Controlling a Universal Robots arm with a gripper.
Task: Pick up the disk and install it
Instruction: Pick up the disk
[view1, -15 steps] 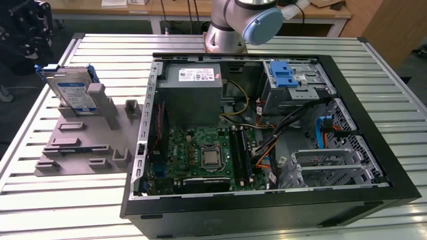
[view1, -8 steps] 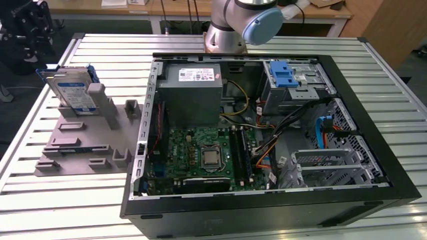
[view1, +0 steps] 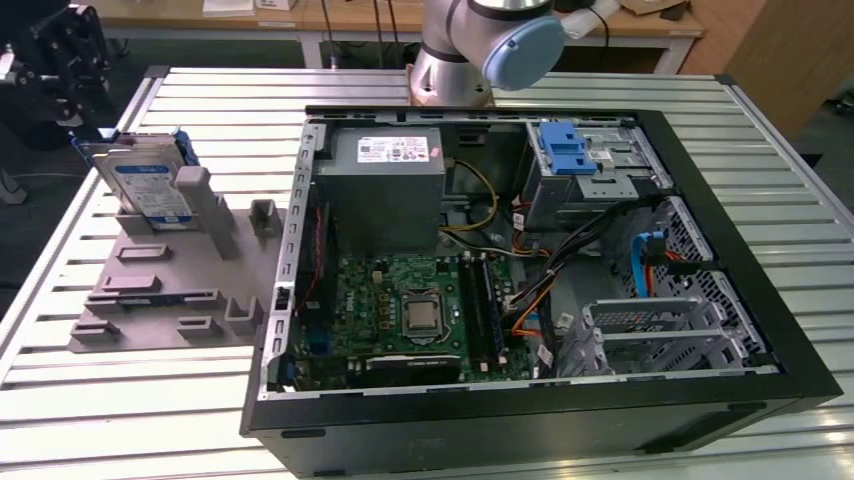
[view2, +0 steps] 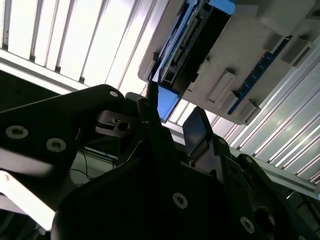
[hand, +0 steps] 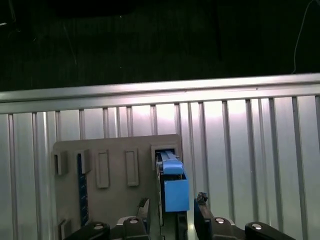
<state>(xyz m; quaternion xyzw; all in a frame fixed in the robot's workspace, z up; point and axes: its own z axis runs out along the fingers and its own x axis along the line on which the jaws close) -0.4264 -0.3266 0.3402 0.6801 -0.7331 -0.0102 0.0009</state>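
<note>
My fingers (hand: 145, 206) are partly open and hold nothing. One sits on each side of the disk (hand: 175, 192), with a gap on either side, and I judge they hang just over its blue carrier edge without touching it. The disk stands on edge in a slot of the grey holder plate (hand: 112, 170), so its narrow top faces up where the fingers can straddle it. The slatted tabletop (view1: 120, 410) carries the holder plate. The open computer case (view1: 534, 425) lies just beside the holder plate, on the exterior view's right. Its drive cage (view1: 594, 165) faces upward on the side away from the holder plate.
</note>
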